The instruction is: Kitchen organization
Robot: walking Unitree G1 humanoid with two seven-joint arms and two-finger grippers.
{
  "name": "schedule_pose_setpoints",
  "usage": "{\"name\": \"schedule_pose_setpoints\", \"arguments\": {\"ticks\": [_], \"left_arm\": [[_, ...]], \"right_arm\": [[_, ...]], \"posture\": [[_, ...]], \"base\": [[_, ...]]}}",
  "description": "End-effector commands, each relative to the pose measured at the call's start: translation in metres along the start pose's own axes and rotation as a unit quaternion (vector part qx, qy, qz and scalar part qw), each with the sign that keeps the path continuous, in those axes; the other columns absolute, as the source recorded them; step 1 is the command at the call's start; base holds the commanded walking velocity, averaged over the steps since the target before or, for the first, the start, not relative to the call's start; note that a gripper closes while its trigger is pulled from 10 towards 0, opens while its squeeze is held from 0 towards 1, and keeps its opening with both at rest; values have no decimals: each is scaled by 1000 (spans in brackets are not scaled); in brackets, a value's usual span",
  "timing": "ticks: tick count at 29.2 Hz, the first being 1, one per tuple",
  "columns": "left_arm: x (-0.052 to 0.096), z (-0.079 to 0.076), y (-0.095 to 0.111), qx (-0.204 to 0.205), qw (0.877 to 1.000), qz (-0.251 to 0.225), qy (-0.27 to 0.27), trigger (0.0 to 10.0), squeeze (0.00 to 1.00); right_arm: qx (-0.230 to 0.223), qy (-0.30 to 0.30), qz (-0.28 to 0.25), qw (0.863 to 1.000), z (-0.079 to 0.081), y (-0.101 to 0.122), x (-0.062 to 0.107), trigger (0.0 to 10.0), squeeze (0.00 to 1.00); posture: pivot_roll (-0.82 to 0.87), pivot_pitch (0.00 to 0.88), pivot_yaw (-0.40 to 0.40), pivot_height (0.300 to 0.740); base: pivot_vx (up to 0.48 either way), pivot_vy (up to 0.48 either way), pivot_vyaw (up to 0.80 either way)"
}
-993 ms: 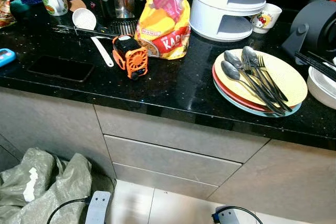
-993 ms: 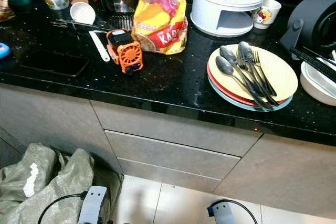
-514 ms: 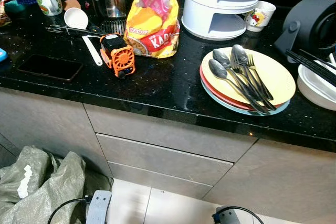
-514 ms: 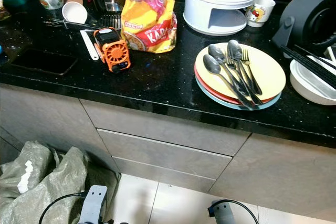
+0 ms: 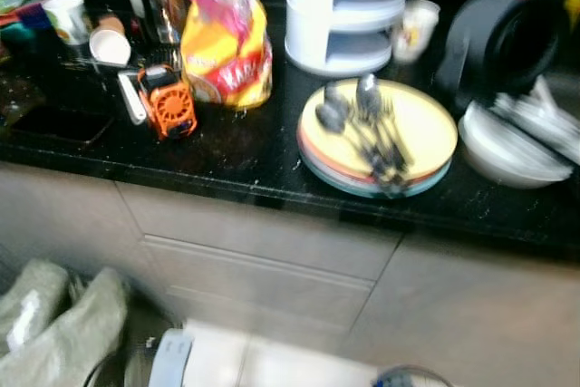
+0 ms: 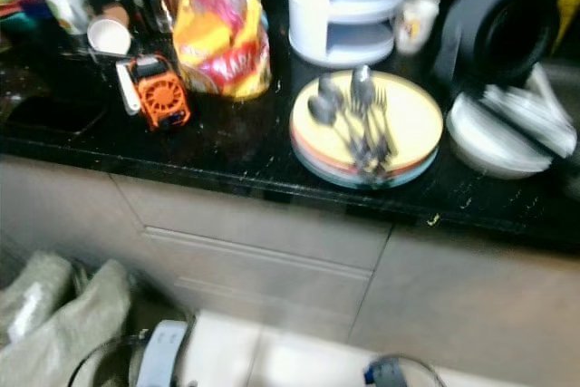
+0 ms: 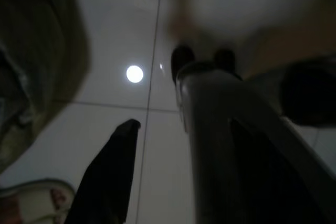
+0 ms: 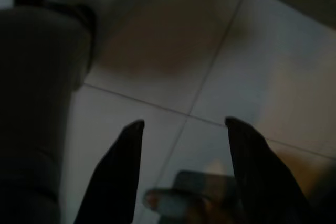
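Plates (image 5: 426, 129) on counter (image 5: 254, 156), right tool (image 8: 184, 171) floorward, well apart.

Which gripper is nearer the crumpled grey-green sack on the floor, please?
Left. The left gripper hangs beside the sack; the right gripper hangs apart, over floor tiles.

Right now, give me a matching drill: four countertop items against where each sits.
Items:
1. orange fan
2. snack bag
3. cutlery
4. white tiered stand

Places:
A. behind the plate stack
B. on the yellow plate
C. counter's left part, furthest left of the four
D. right of the fan, further back

Pairs: 1-C, 2-D, 3-B, 4-A
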State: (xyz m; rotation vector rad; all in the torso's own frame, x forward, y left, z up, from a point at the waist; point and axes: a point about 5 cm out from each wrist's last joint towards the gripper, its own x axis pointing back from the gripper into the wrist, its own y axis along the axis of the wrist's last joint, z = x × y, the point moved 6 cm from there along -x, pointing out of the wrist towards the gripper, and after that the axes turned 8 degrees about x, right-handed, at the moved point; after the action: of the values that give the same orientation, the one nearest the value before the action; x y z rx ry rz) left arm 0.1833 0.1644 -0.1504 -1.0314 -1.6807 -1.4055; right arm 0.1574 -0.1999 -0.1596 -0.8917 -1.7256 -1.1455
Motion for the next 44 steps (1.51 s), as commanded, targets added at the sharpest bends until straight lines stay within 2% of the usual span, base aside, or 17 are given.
{"name": "schedule_pose_setpoints", "arguments": {"ticks": [1, 16, 27, 31, 33, 35, 36, 37, 39, 40, 42, 43, 44], "left_arm": [[0, -2, -17, 7, 1000, 28, -2, 10000, 0], [1, -1, -18, 7, 1000, 29, -3, 10000, 0], [1, -1, -18, 8, 1000, 27, -2, 10000, 0], [1, -2, -18, 11, 1000, 25, -2, 10000, 0], [0, -2, -18, 13, 1000, 25, -2, 10000, 0], [0, -3, -18, 14, 1000, 25, -1, 10000, 0], [0, -3, -18, 14, 1000, 25, -1, 10000, 0], [0, -3, -18, 15, 1000, 25, -1, 10000, 0], [0, -3, -19, 15, 1000, 26, -1, 10000, 0], [0, -3, -19, 15, 1000, 26, -1, 10000, 0], [0, -4, -20, 16, 1000, 27, -2, 10000, 0], [0, -4, -20, 16, 1000, 27, -2, 10000, 0], [0, -4, -20, 17, 999, 28, -3, 10000, 0]], "right_arm": [[2, 3, 9, 1000, 3, -8, 1, 10000, 0], [-2, 3, 9, 1000, 4, -9, 1, 10000, 0], [-18, -9, 5, 1000, 1, -8, 1, 10000, 0], [-73, -26, 3, 997, -1, -10, 1, 10000, 0], [-188, -47, 10, 981, -1, -17, 2, 10000, 0], [-293, -74, 25, 953, -1, -26, 3, 10000, 0], [-293, -74, 25, 953, -1, -26, 3, 10000, 0], [-318, -85, 35, 944, -1, -30, 4, 10000, 0], [-387, -112, 58, 913, 1, -39, 6, 10000, 0], [-387, -112, 58, 913, 1, -39, 6, 10000, 0], [-432, -133, 75, 889, 3, -46, 8, 10000, 0], [-432, -133, 75, 889, 3, -46, 8, 10000, 0], [-451, -141, 79, 878, 3, -48, 8, 10000, 0]], "posture": [[77, 103, -14, 740], [78, 109, -10, 740], [74, 110, -14, 740], [73, 111, -16, 740], [74, 113, -20, 740], [74, 115, -21, 740], [74, 115, -21, 740], [73, 117, -22, 740], [69, 119, -22, 740], [69, 119, -22, 740], [62, 122, -20, 740], [62, 122, -20, 740], [59, 125, -19, 740]], "base": [[0, -364, 0], [0, -361, 0], [0, 0, 0], [0, 0, 0], [0, 0, 0], [0, 0, 0], [0, 0, 0], [0, 0, 0], [0, 0, 0], [0, 0, 0], [0, 0, 0], [0, 0, 0], [0, 0, 0]]}}
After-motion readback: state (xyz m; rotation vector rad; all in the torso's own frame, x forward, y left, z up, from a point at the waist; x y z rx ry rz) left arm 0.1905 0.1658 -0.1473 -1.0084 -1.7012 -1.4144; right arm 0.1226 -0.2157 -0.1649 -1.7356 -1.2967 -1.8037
